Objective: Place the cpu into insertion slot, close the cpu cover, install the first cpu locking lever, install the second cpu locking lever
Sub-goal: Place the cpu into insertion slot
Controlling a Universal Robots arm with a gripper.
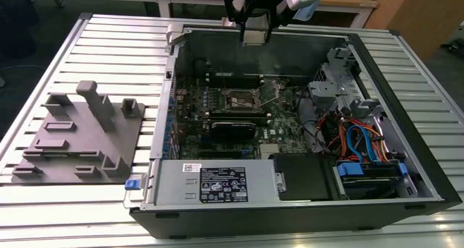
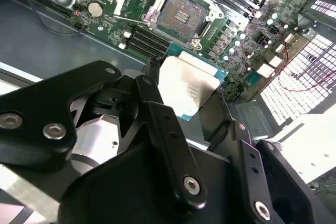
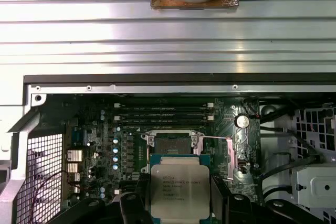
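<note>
My gripper (image 1: pixel 255 35) hangs above the far rim of the open computer case, shut on the cpu (image 1: pixel 254 37). In both wrist views the cpu (image 3: pixel 180 187) (image 2: pixel 186 85) is a flat silver-grey square on a green edge, clamped between two black fingers (image 3: pixel 137 200). The insertion slot (image 1: pixel 243 100) (image 3: pixel 170 142) (image 2: pixel 181 14) lies below on the green board, a dark square framed in silver, with nothing in it. The cpu cover (image 3: pixel 231 158) stands swung open at one side of the slot. A thin locking lever (image 3: pixel 215 138) is raised beside it.
Long black memory sticks (image 3: pixel 163 114) run beside the slot. The case holds a power supply (image 1: pixel 217 183) at the front and a drive cage with coloured cables (image 1: pixel 362 144) on the exterior view's right. A grey fixture plate (image 1: pixel 80 144) sits on the slatted table, exterior view's left.
</note>
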